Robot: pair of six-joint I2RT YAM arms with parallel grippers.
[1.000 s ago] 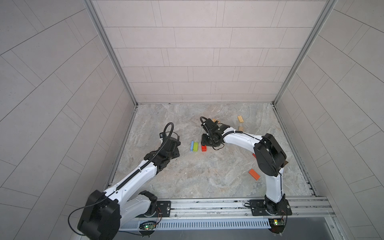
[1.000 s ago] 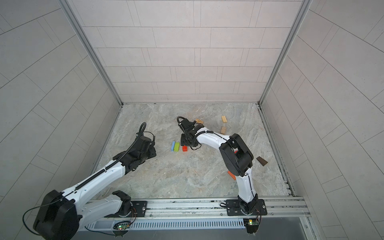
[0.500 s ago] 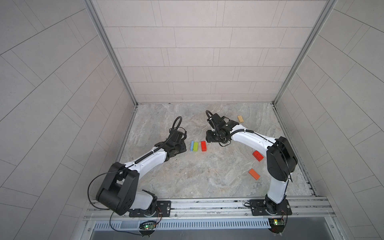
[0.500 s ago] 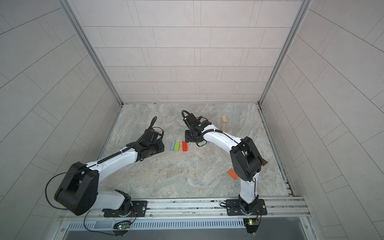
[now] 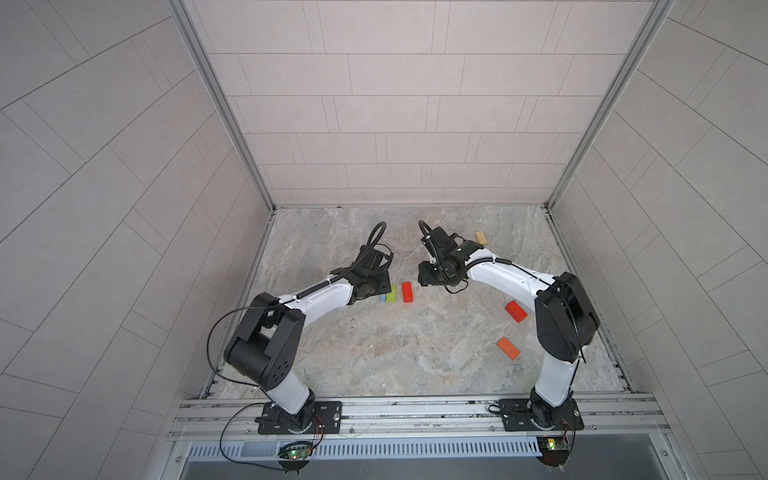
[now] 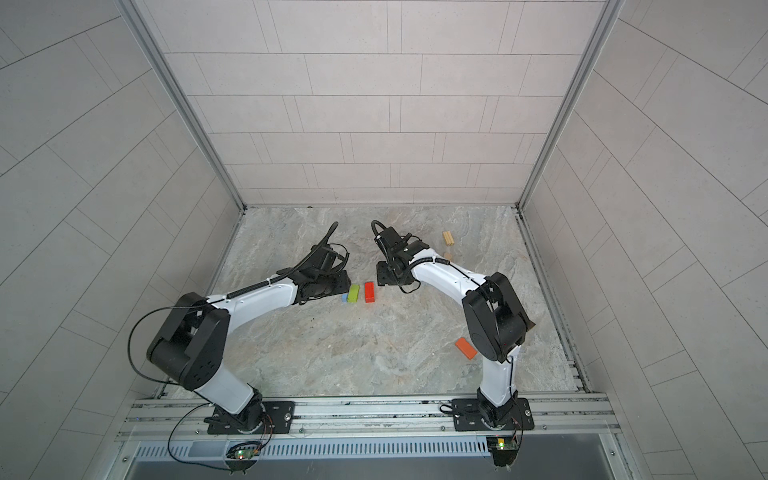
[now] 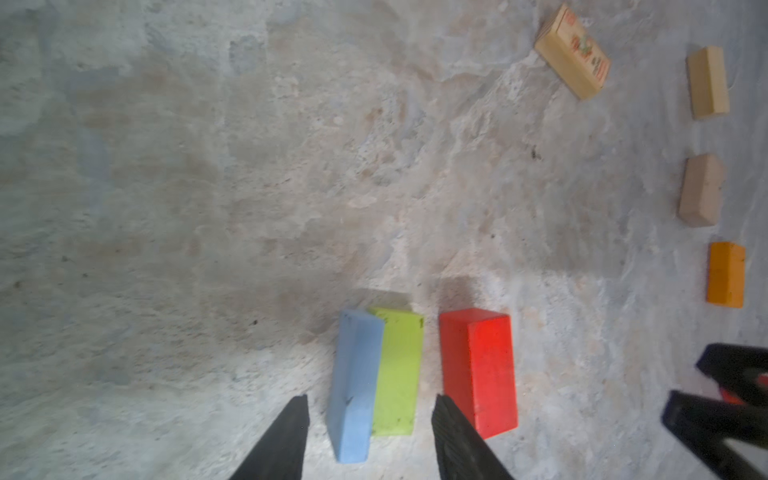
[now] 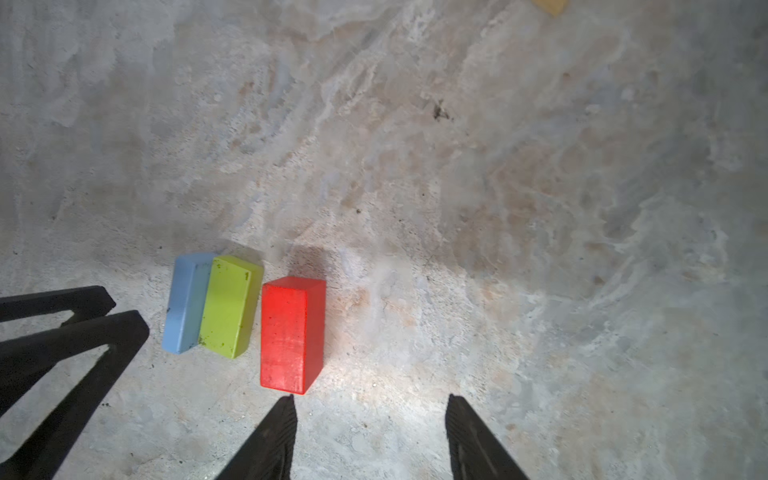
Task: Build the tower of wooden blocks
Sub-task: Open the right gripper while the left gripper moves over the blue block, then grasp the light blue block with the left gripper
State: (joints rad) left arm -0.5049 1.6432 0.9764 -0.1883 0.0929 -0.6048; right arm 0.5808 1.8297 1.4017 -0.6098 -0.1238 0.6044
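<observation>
Marbled surface (image 5: pixel 374 353): blue block (image 7: pixel 355 382) and green block (image 7: pixel 397 374) are laid touching, a gap from the red block (image 7: pixel 478 370). Empty and part open, left hand (image 7: pixel 370 401) and right hand (image 8: pixel 371 399) are held flanking it. That gap is best closed first.

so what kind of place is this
Probably a purpose-built robot test cell: pale tiled walls box in a marbled grey floor, and two white robot arms are bolted to a silver metal rail.
</observation>
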